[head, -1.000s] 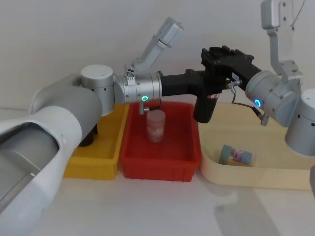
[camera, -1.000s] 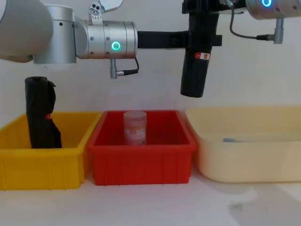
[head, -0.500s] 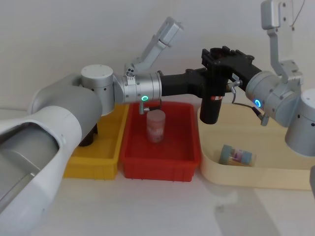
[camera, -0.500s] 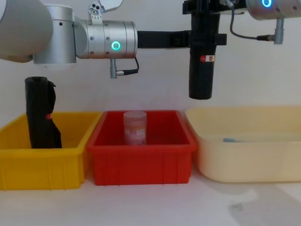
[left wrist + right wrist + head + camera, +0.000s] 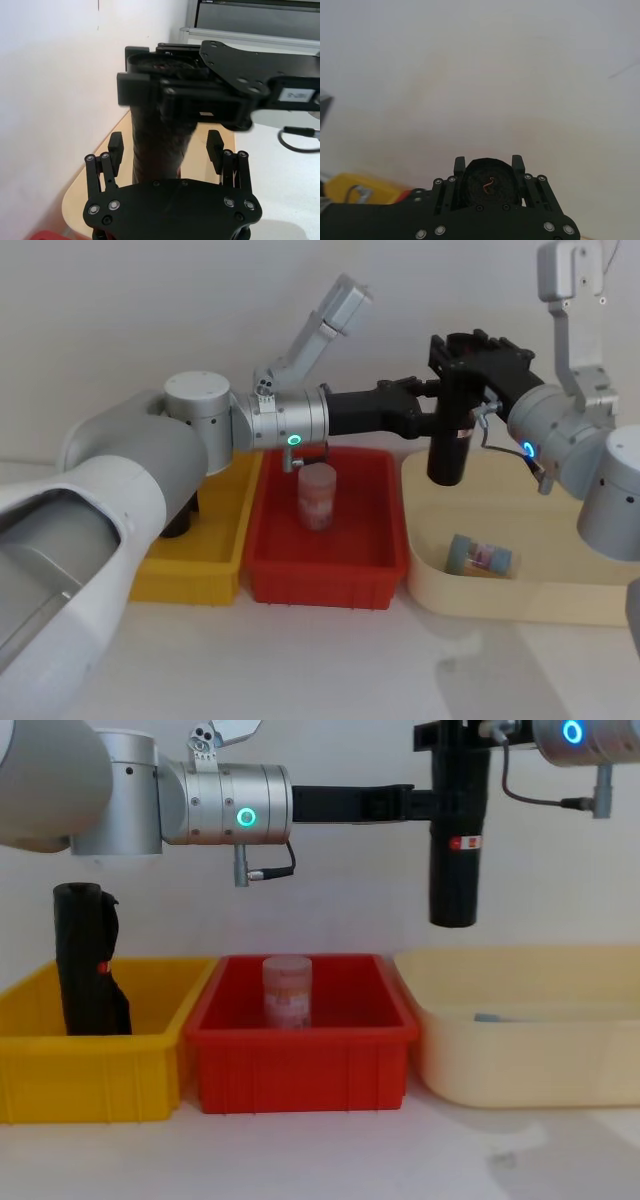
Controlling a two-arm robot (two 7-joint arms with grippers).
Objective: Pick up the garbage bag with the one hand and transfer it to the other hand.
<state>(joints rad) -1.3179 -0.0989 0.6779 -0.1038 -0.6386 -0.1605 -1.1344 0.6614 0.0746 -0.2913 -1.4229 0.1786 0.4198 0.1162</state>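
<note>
So the straight black cylindrical garbage bag roll (image 5: pixel 453 850) with the little red-and-white label hangs upright in the upper right of the chest view, above the left end of the cream tub, next to the red plastic bin (image 5: pixel 300 1055). The right claw (image 5: pixel 478 355), on the arm with the blue ring, is clamped around the roll's top end; in the right wrist view its two fingers (image 5: pixel 459 165) sit tight against either side of the roll. The left claw (image 5: pixel 165 150), on the arm with the teal ring, reaches in from the left at the same height, but its fingers (image 5: pixel 116 145) are spread wide with a gap on both sides of the roll, not touching. A small clear jar (image 5: pixel 287 991) stands in the red bin, and a lumpy black roll (image 5: pixel 88 960) stands in the yellow bin (image 5: pixel 90 1065) at lower left.
</note>
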